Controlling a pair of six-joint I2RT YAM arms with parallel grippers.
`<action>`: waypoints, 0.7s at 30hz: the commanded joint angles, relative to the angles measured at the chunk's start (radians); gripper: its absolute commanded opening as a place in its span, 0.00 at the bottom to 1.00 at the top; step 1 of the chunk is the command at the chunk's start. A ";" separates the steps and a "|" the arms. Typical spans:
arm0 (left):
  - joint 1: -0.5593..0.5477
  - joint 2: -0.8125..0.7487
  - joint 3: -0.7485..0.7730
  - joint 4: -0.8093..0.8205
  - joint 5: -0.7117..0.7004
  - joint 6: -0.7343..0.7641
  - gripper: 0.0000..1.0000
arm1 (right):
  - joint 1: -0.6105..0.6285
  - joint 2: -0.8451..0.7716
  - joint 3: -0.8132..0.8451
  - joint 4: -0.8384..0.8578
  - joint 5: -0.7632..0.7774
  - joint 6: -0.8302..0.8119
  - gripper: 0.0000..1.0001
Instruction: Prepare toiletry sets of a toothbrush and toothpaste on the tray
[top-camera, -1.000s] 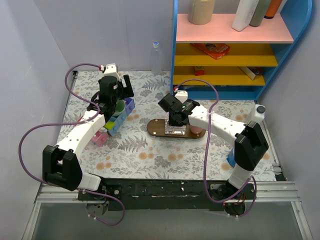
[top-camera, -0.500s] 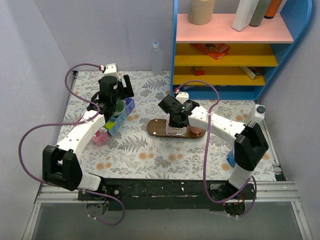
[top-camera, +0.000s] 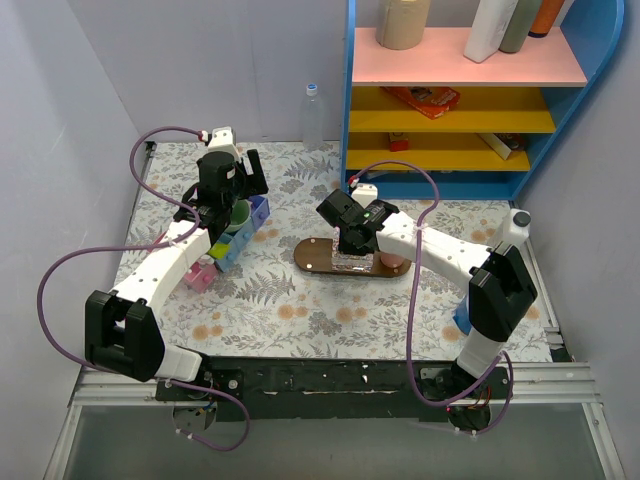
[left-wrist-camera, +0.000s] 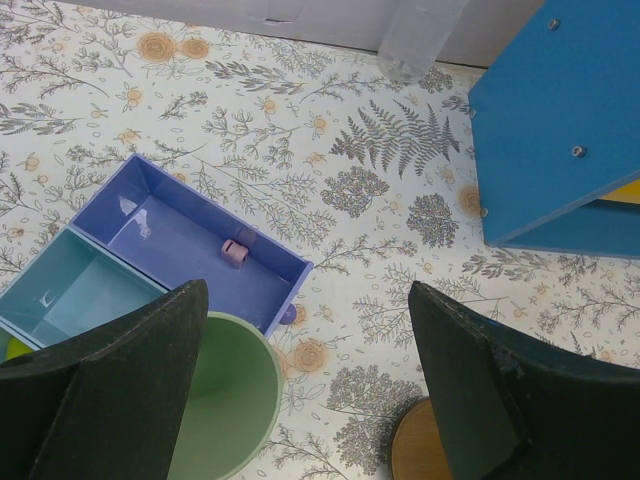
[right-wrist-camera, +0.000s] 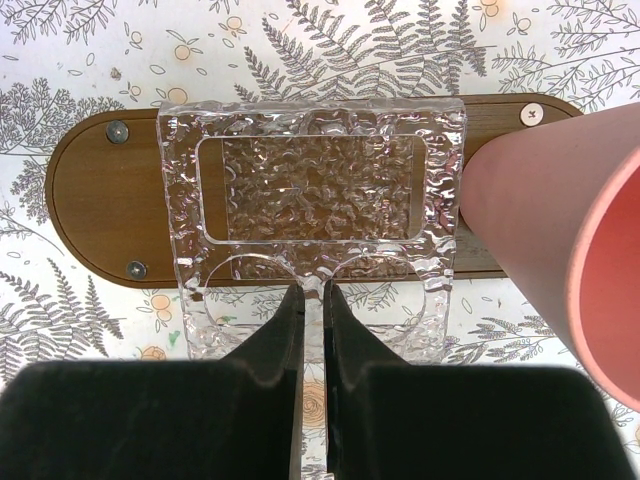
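The dark-brown oval tray (top-camera: 315, 258) lies mid-table and shows in the right wrist view (right-wrist-camera: 105, 215). A clear textured square holder (right-wrist-camera: 312, 185) lies across it, overhanging its near edge. My right gripper (right-wrist-camera: 313, 300) is shut on the holder's near rim, between two round cutouts; it also shows from above (top-camera: 350, 250). A pink cup (right-wrist-camera: 545, 230) stands at the tray's right end, touching the holder. My left gripper (left-wrist-camera: 310, 400) is open and empty above a green cup (left-wrist-camera: 215, 405) and the organiser (left-wrist-camera: 190, 240). No toothbrush or toothpaste shows clearly.
The pink-blue-purple organiser (top-camera: 232, 245) sits left of the tray, a small pink piece (left-wrist-camera: 236, 252) in its purple bin. A blue shelf unit (top-camera: 450, 110) stands at the back right, a clear bottle (top-camera: 313, 115) beside it. A blue object (top-camera: 462, 318) lies by the right arm.
My right gripper has shifted slightly over the tray with the clear holder still in it. The left arm has not moved.
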 joint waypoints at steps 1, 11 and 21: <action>0.004 -0.028 -0.008 0.011 0.012 0.005 0.82 | -0.003 0.002 0.048 -0.040 0.023 -0.004 0.07; 0.004 -0.039 -0.008 0.013 0.015 0.008 0.82 | -0.003 -0.006 0.059 -0.047 0.036 -0.008 0.35; 0.004 -0.045 -0.011 0.013 0.021 0.012 0.84 | -0.003 -0.035 0.077 -0.048 0.042 -0.021 0.49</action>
